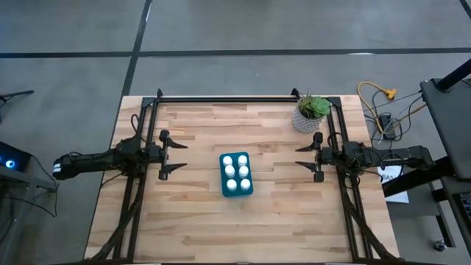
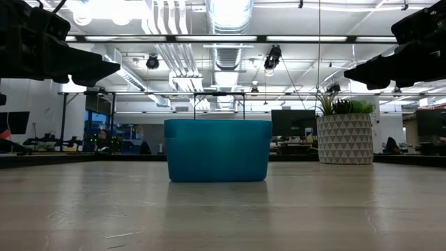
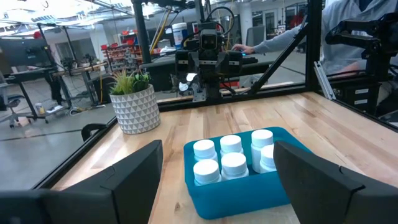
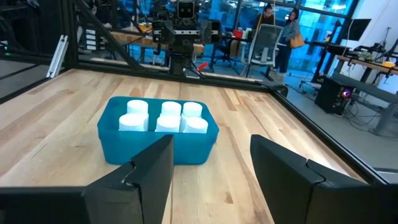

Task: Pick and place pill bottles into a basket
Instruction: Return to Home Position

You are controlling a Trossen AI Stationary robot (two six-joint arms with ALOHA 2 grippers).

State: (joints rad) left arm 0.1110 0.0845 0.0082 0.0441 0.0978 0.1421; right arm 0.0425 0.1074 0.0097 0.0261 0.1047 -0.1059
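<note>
The left end effector (image 1: 180, 155) hangs empty at the left side of the bench (image 1: 199, 221), its 2 fingers (image 3: 127, 180) spread wide and aimed at the middle. The right end effector (image 1: 302, 156) mirrors it at the right side, likewise spread and holding nothing. In the low view both hang clear above the bench top, well apart from everything on it, which suits arms at rest rather than arms reaching.

Between them, in the middle of the bench, the basket (image 2: 217, 150) stands upright, touched by neither arm. All 6 bottles (image 1: 229, 172) stand inside it, caps up, in 2 rows of 3. They are packed side by side and fill it, and that close fit probably keeps them from tipping. No bottle shows on the bench outside the basket.

A plant pot (image 1: 307, 119) stands near the far right corner, close to the right arm and well apart from the basket.

The placing looks complete, so I judge that only settling the arms remains. With spread fingers this far off, a snag on the basket seems unlikely.
</note>
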